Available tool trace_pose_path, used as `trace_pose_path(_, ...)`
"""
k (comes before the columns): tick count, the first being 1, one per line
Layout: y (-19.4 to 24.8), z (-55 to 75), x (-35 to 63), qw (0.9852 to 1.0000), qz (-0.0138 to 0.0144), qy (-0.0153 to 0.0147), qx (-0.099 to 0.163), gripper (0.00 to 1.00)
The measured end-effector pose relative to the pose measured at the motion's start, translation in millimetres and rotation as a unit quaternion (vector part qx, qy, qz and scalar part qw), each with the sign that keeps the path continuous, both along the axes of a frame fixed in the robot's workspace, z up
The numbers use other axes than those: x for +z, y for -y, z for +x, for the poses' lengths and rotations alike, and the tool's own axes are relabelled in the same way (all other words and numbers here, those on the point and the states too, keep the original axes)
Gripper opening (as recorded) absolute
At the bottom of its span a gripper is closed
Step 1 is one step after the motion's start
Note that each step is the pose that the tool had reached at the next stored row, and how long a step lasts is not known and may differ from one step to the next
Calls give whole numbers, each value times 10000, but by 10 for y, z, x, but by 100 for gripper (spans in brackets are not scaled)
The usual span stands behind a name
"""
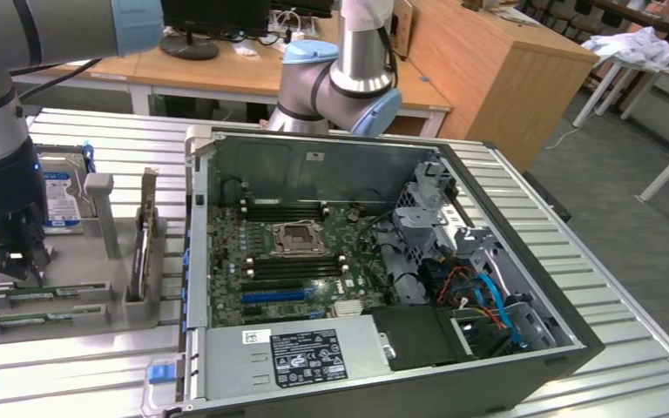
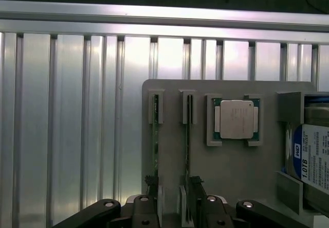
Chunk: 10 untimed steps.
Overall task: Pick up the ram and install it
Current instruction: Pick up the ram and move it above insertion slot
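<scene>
Gripper (image 2: 173, 187) hangs spread over one end of the tray (image 2: 231, 171), holding nothing. Two green sticks stand on edge in parallel slots: the ram (image 2: 188, 130) just beside the CPU (image 2: 236, 119), the other ram (image 2: 156, 130) nearest the tray's edge. Both seem to lie between the fingers (image 2: 197, 189); contact cannot be judged. The hard drive (image 2: 314, 158) stands at the opposite edge. The tray rests on the ribbed table (image 2: 67, 115), beside the open case (image 1: 369, 261).

Ribbed shiny metal table (image 2: 67, 109), matt grey plastic holder (image 2: 231, 171), green circuit-board ram (image 2: 156, 151), smooth metal processor lid (image 2: 236, 119)
</scene>
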<state>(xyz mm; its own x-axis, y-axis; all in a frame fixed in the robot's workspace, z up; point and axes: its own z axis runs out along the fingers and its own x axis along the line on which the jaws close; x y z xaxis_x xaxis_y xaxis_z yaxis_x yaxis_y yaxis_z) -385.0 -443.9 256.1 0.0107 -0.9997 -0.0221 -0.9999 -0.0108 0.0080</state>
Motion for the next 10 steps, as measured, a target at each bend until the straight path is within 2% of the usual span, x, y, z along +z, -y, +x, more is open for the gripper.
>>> trace_pose_path(4, 9, -1, -3, 10000, 2, 2, -1, 37)
trace_pose_path(10, 76, 0, -1, 10000, 1, 1, 0, 37)
